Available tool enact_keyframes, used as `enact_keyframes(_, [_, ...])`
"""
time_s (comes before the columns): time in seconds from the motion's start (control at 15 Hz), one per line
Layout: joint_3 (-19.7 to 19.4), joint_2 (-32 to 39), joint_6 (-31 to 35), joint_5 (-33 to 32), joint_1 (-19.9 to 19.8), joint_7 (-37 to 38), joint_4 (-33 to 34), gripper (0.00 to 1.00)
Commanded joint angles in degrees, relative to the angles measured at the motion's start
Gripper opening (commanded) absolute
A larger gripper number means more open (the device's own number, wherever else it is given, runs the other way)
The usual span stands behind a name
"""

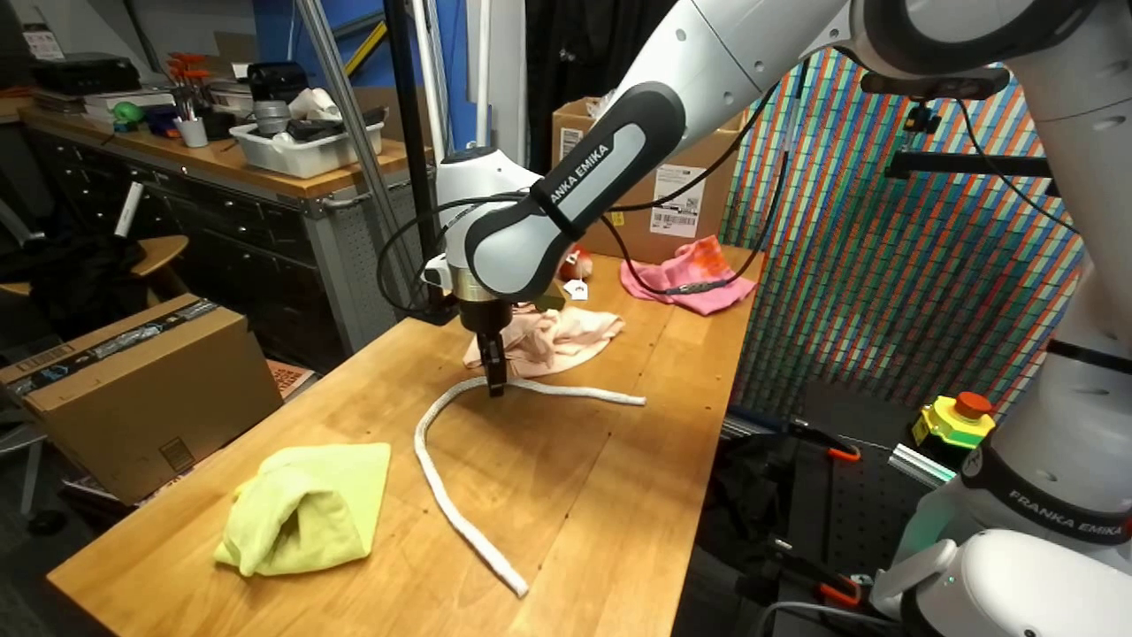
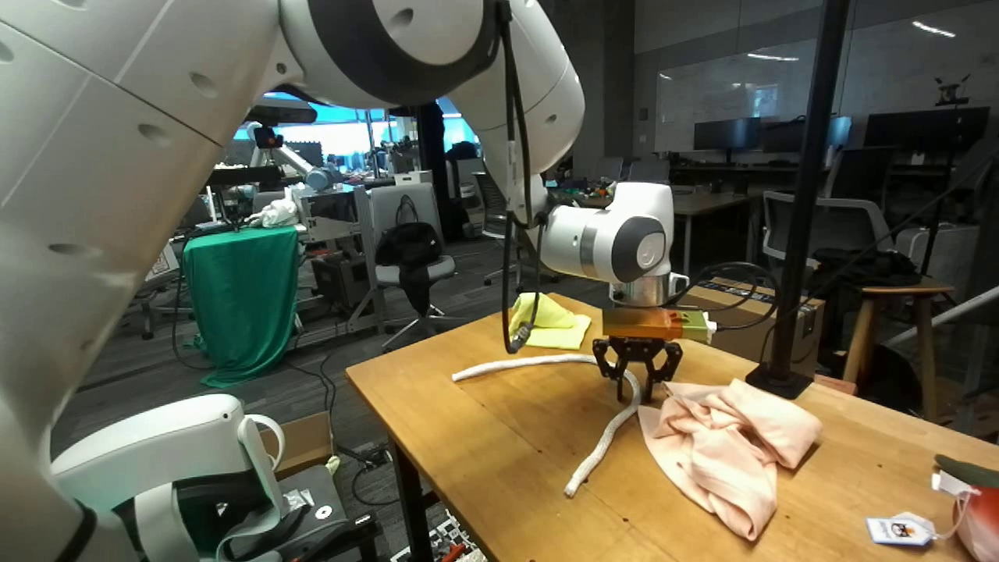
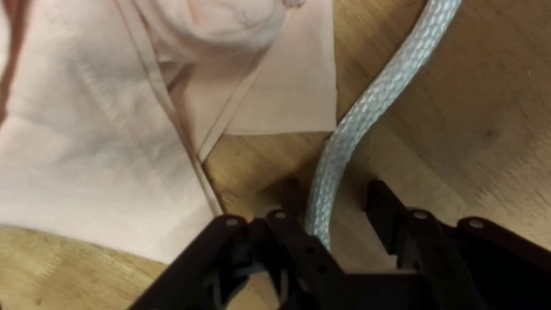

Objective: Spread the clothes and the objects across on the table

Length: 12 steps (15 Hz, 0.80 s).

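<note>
A white braided rope [image 1: 486, 550] lies in a curve on the wooden table [image 1: 619, 495]; it also shows in an exterior view [image 2: 538, 361]. My gripper [image 1: 496, 389] points down at the table, fingers on both sides of the rope. In the wrist view the gripper [image 3: 331, 189] is open, with gaps between the rope [image 3: 379, 99] and the right finger. A crumpled peach cloth [image 2: 726, 453] lies beside the gripper, its corner close to the rope. A folded yellow-green cloth [image 1: 309, 513] lies at one table end. A pink cloth [image 1: 681, 268] lies at the opposite end.
A red round object [image 2: 979, 519] with a white tag [image 2: 897, 531] sits past the peach cloth. A black post [image 2: 796, 234] stands at the table edge. A cardboard box [image 1: 690, 199] stands behind the pink cloth. A cable hangs from the arm.
</note>
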Motion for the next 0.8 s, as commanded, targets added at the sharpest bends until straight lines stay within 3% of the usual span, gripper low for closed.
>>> enact_keyframes(0.0, [0.1, 0.6, -1.1, -0.9, 0.0, -0.5, 1.3, 0.14])
enact_keyframes(0.07, [0.1, 0.5, -1.1, -1.0, 0.1, -0.4, 1.2, 0.05])
enact_keyframes(0.2, [0.1, 0.3, -1.0, -1.4, 0.2, -0.2, 0.9, 0.00])
enact_keyframes(0.73, [-0.1, -1.5, -1.5, -2.3, 1.3, 1.4, -1.7, 0.03])
